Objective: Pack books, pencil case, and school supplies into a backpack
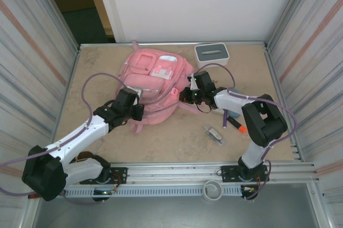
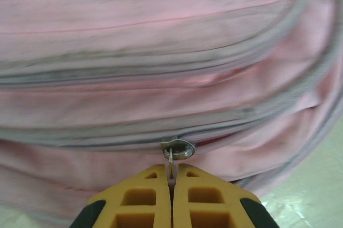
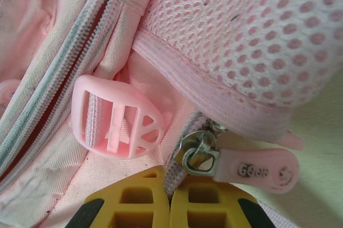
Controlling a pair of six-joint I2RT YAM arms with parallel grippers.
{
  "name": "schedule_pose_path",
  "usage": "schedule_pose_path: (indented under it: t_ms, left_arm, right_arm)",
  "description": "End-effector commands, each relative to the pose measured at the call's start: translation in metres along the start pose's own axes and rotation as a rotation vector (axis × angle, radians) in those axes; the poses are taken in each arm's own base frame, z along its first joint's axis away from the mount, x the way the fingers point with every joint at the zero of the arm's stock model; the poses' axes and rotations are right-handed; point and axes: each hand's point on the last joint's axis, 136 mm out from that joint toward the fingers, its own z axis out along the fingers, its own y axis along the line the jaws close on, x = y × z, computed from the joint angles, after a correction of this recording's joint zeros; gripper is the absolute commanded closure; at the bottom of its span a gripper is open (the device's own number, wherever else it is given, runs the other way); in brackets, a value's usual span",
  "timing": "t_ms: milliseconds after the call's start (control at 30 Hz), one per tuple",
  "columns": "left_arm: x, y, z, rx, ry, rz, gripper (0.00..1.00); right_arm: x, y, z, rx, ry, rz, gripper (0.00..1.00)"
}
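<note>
Pinching the metal zip pull [image 2: 171, 165] of the soft, floppy backpack [image 1: 155, 78] in the left gripper [image 2: 171, 177]; right gripper [image 3: 170, 177] pressed together on a pink fabric strip [image 3: 171, 170] by another slider [image 3: 198, 153]; likely best hauled by pulls, not loose cloth.

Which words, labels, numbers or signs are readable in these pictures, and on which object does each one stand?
"Goop", as far as it can be read: raised letters on the pink rubber zip pull, with a small round emblem beside them.
White patch on the front of the backpack: too small to read.
No other text can be seen.
</note>
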Motion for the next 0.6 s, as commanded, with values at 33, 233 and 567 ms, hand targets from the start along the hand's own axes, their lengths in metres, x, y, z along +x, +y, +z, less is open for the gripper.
schedule_pose_path:
  t_ms: [33,233,567]
  left_arm:
    - [0.003,0.017,-0.004,-0.069,0.000,-0.006,1.00]
    - [-0.003,-0.027,-0.012,0.087,-0.045,0.034,1.00]
    - [-0.017,-0.082,-0.004,0.181,-0.050,0.102,1.00]
  right_arm:
    - [-0.021,-0.014,-0.011,0.065,-0.046,-0.029,1.00]
    - [-0.031,0.000,0.009,0.015,0.001,-0.040,1.00]
    - [-0.076,-0.001,0.025,0.041,-0.016,-0.067,0.92]
